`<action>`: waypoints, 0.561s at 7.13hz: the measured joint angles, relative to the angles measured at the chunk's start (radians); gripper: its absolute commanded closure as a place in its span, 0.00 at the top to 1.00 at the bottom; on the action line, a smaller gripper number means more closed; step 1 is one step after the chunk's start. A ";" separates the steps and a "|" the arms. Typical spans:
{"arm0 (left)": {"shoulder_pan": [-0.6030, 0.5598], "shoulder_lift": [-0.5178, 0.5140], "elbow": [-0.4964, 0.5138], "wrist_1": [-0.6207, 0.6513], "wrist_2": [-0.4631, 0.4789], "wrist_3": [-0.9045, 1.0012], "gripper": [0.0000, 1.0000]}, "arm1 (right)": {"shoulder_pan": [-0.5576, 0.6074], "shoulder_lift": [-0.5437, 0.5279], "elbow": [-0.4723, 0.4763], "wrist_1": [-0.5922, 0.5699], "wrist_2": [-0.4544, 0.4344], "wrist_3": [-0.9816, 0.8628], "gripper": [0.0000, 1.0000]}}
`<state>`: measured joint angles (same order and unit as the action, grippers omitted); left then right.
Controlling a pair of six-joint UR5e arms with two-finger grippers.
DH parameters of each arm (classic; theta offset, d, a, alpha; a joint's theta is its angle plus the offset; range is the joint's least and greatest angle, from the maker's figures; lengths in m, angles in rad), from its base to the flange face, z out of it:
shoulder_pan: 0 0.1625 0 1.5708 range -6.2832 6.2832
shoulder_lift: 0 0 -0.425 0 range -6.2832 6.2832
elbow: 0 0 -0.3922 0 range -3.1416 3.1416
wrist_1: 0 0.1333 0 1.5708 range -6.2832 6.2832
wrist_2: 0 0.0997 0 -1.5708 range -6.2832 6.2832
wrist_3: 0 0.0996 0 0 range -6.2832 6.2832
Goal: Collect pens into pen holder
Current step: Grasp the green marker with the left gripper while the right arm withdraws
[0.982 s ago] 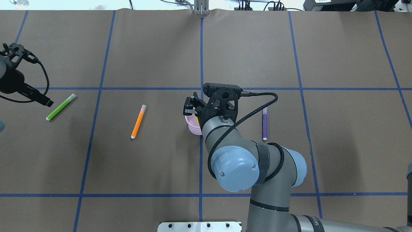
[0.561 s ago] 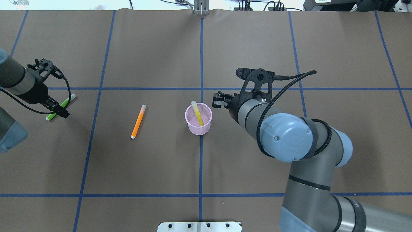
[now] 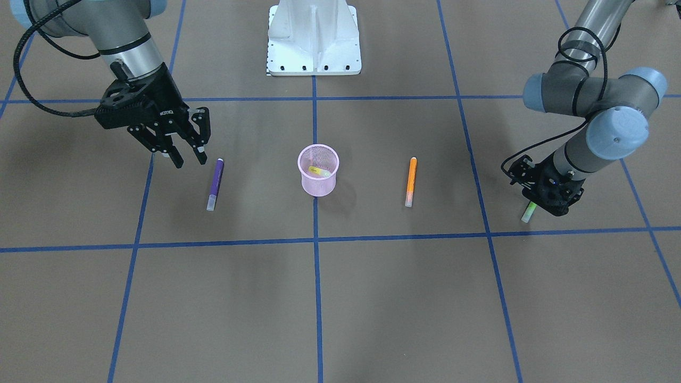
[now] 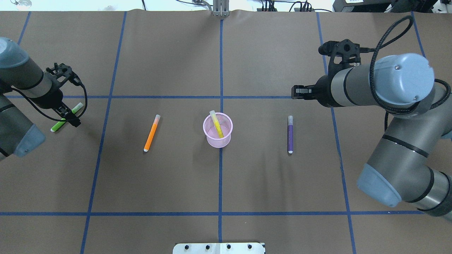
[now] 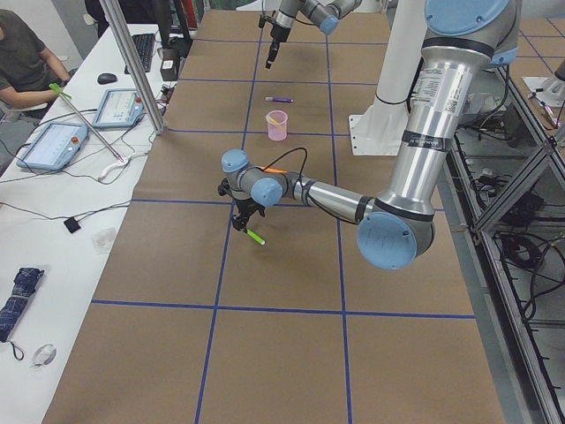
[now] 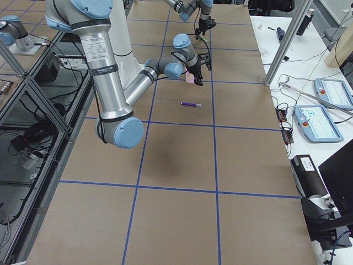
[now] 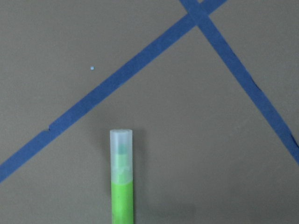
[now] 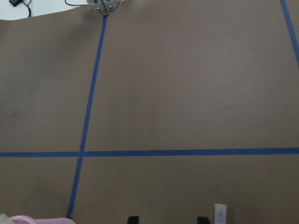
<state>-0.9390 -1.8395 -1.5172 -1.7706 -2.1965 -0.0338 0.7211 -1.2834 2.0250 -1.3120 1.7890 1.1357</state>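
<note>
The pink mesh pen holder (image 4: 218, 143) (image 3: 317, 187) stands at the table's middle with the yellow pen (image 4: 216, 125) (image 3: 319, 172) leaning inside it. The orange pen (image 4: 152, 133) (image 3: 410, 181) lies to its left. The purple pen (image 4: 290, 134) (image 3: 215, 183) lies to its right. My right gripper (image 4: 296, 92) (image 3: 190, 159) is open and empty, raised just beyond the purple pen. My left gripper (image 4: 70, 120) (image 3: 540, 205) is down over the middle of the green pen (image 4: 78, 107) (image 7: 122, 182) and looks open. Its fingers are out of the wrist view.
The white robot base (image 3: 314, 37) (image 4: 219, 247) stands at the near table edge. Blue tape lines (image 4: 220, 70) divide the brown table cover. In the exterior left view an operator's side table with tablets (image 5: 53, 146) runs along the left side.
My right arm has swung away from over the pen holder to the right and further back, leaving the yellow pen in it. My left gripper has moved in over the green pen.
</note>
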 measured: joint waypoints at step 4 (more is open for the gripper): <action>-0.007 -0.062 0.058 0.049 0.050 0.060 0.65 | 0.190 -0.129 -0.002 -0.002 0.251 -0.176 0.78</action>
<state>-0.9462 -1.9018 -1.4587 -1.7217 -2.1461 0.0265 0.9114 -1.4125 2.0229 -1.3144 2.0401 0.9592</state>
